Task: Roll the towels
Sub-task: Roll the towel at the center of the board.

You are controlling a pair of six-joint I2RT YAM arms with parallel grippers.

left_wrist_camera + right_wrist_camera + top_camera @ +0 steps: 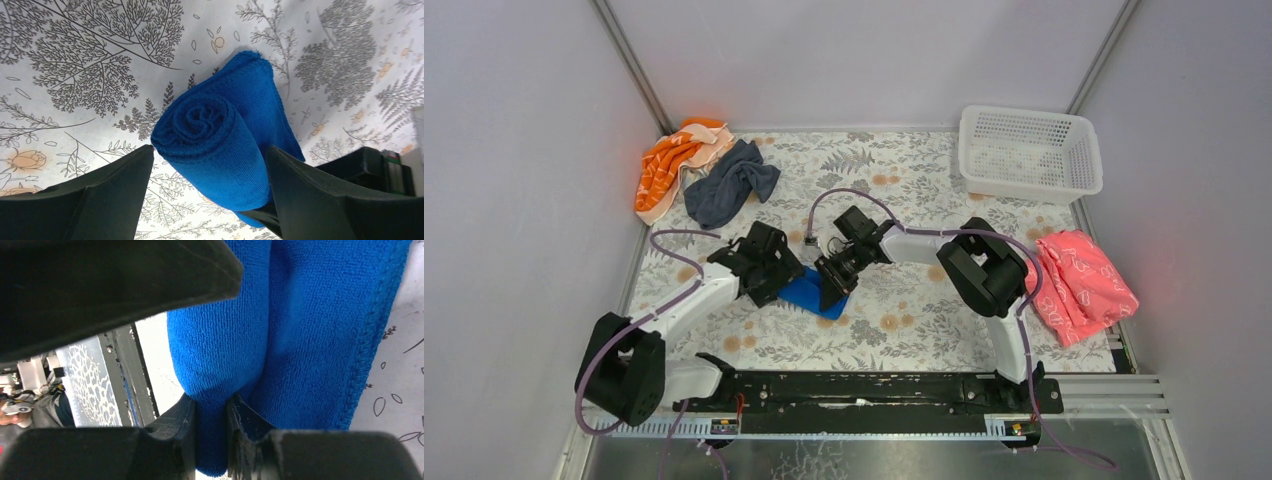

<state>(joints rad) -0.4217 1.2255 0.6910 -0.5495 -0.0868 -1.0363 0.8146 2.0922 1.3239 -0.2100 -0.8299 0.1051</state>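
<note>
step: blue towel (220,145) part-rolled | left gripper (210,150) spread astride it; right gripper (211,405) pinching its cloth | next: you finish this roll; then grey towel (724,185) at 11 o'clock

My worktop (924,170), spread with a grey fern-and-flower print, stands boxed in by plain pale lilac walls (844,60) joined at thin metal corner posts (630,60), under even light.
</note>
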